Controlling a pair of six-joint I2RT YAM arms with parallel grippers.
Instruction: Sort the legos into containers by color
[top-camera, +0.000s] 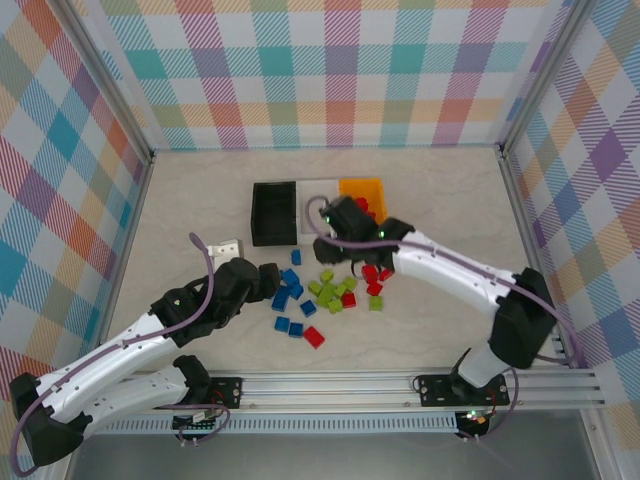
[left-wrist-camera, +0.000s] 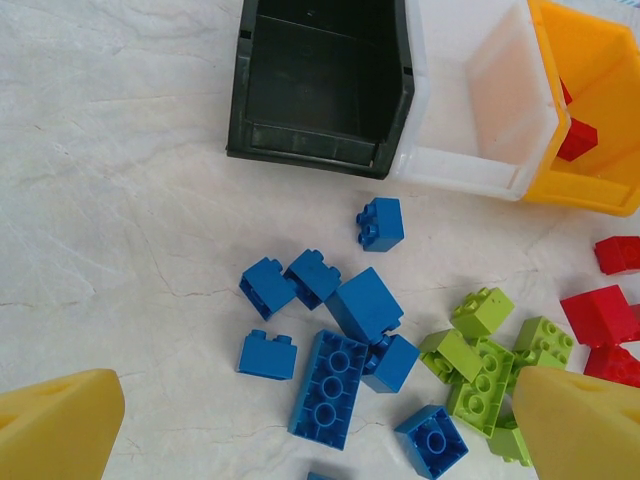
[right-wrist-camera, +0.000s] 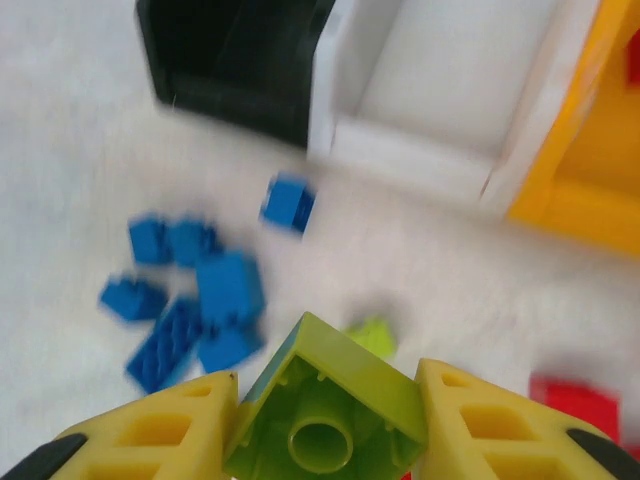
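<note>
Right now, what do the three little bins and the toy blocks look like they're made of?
The black bin, white bin and orange bin: likely moulded plastic, with thin smooth walls; the white one looks slightly translucent. The blue legos: hard plastic, faintly glossy, with crisp studs and hollow undersides. The lime lego in the right gripper looks the same, though blurred.

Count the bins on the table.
3, side by side at the far middle of the table: the black bin on the left, the white bin in the middle, and the orange bin on the right, holding red legos.
</note>
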